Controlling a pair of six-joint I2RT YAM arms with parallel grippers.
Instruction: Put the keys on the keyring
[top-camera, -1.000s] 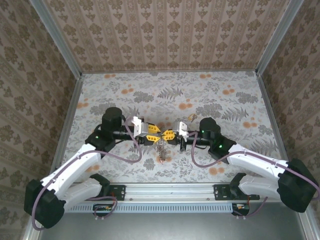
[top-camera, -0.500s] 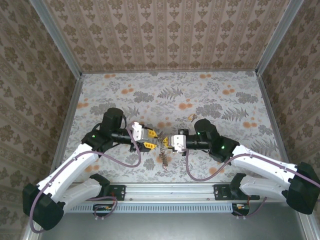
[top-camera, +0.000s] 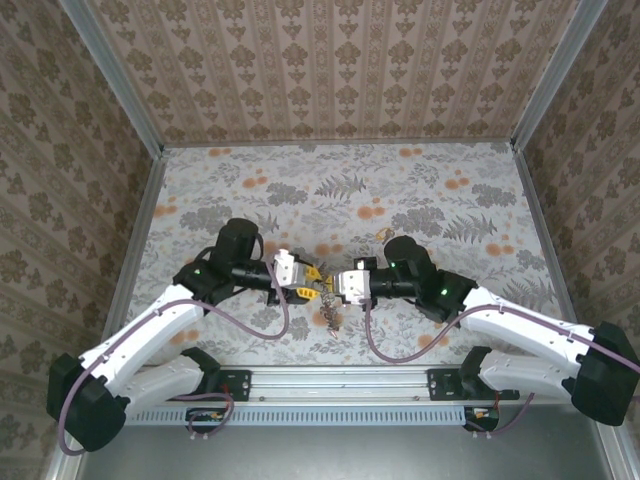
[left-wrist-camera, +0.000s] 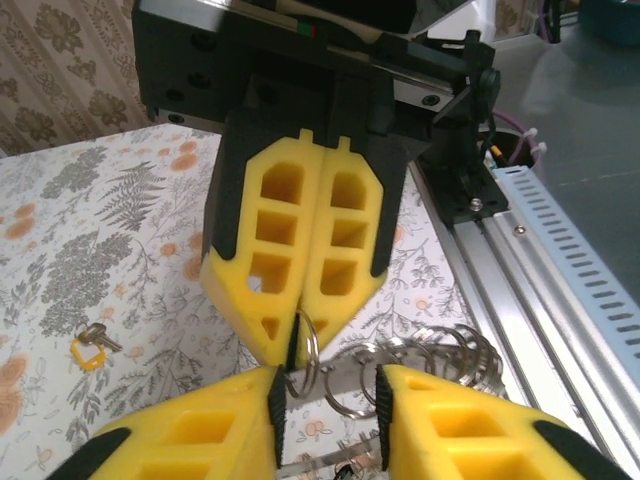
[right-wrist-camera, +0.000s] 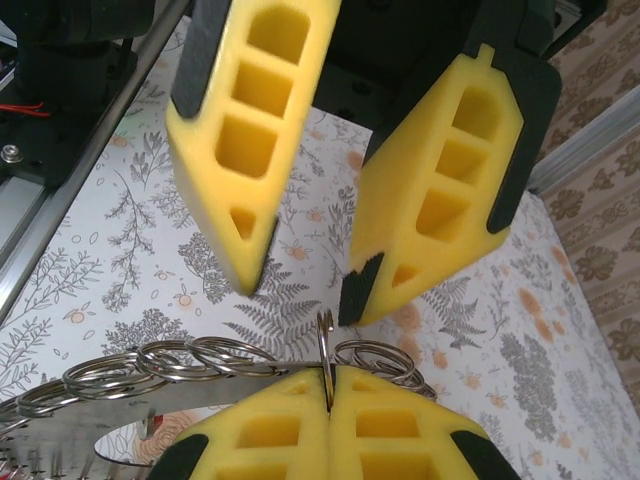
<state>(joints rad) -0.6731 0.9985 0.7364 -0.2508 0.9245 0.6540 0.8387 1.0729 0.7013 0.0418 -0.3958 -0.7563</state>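
The keyring (left-wrist-camera: 354, 379) is a thin metal band carrying several small split rings (right-wrist-camera: 180, 360). It crosses between the pads of my left gripper (left-wrist-camera: 328, 385), whose yellow fingers are partly closed and do not grip the band. My right gripper (right-wrist-camera: 330, 385) is shut on one small split ring (right-wrist-camera: 325, 345), which stands edge-on and loops round the band. From above, the left gripper (top-camera: 310, 283) and right gripper (top-camera: 335, 285) meet tip to tip, and a bunch of split rings hangs below them. A loose key with a yellow tag (left-wrist-camera: 90, 345) lies on the table behind the right arm (top-camera: 383, 235).
A floral-patterned table (top-camera: 420, 190) is boxed in by wallpapered walls on three sides. An aluminium rail (top-camera: 340, 380) runs along the near edge, close below the hanging bunch. Purple cables (top-camera: 270, 315) loop beside each arm.
Both grippers have shifted towards the near rail, carrying the hanging bunch with them. The loose key on the table has stayed put.
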